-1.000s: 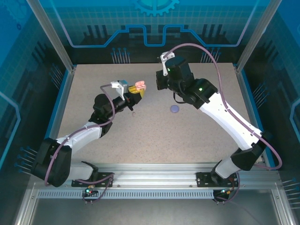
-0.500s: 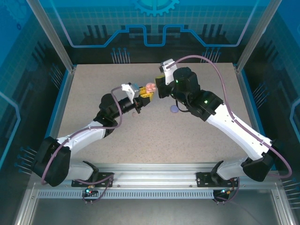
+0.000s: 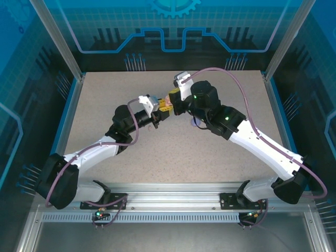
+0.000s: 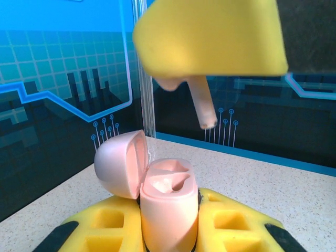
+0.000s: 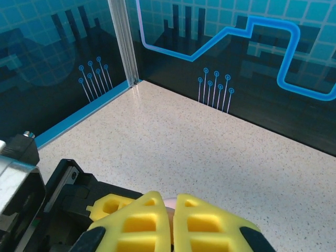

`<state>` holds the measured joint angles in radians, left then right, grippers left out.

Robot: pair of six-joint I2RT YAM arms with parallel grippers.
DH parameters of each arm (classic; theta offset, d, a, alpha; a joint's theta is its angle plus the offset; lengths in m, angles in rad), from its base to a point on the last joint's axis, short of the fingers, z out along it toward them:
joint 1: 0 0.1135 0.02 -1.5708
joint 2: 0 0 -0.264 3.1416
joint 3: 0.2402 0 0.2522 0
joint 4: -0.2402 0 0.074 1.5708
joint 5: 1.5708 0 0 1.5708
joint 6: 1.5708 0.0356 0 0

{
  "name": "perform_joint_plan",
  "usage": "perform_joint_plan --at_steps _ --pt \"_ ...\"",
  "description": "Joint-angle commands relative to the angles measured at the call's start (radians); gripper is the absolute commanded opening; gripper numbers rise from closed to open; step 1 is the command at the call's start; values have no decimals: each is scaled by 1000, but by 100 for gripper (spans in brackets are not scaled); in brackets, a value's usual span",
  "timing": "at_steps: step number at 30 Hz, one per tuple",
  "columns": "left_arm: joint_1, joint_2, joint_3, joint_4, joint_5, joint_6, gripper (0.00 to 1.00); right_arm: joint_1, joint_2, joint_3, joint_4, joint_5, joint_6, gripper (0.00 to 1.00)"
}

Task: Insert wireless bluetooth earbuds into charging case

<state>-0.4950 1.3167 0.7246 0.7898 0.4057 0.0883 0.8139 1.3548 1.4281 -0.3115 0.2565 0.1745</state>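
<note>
Moved: my arms, now brought together. Held: open pink case (image 4: 168,207), clamped in my left claw (image 3: 163,108); pale pink earbud (image 4: 202,105), pinched in my right claw (image 5: 172,223) just above. Insertion pending.

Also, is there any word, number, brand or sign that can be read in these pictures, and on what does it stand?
No words, numbers or brands can be read anywhere.
Sign: a gear outline drawn on the back wall, without letters.
The pink case and the pink earbud bear no print.
</note>
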Motion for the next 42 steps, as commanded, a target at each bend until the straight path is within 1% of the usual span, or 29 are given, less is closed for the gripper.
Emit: perform_joint_plan --at_steps 1,18,32,42 --pt "-8 -39 35 9 2 33 0 14 -12 -9 49 -3 -6 7" --pt "-32 -76 43 -30 -16 68 0 5 19 -27 57 22 -4 5" --pt "-31 -71 48 -44 -31 83 0 -4 -32 -72 63 20 11 5" --pt "-33 -78 53 -42 -33 85 0 -5 -37 -102 77 6 33 4"
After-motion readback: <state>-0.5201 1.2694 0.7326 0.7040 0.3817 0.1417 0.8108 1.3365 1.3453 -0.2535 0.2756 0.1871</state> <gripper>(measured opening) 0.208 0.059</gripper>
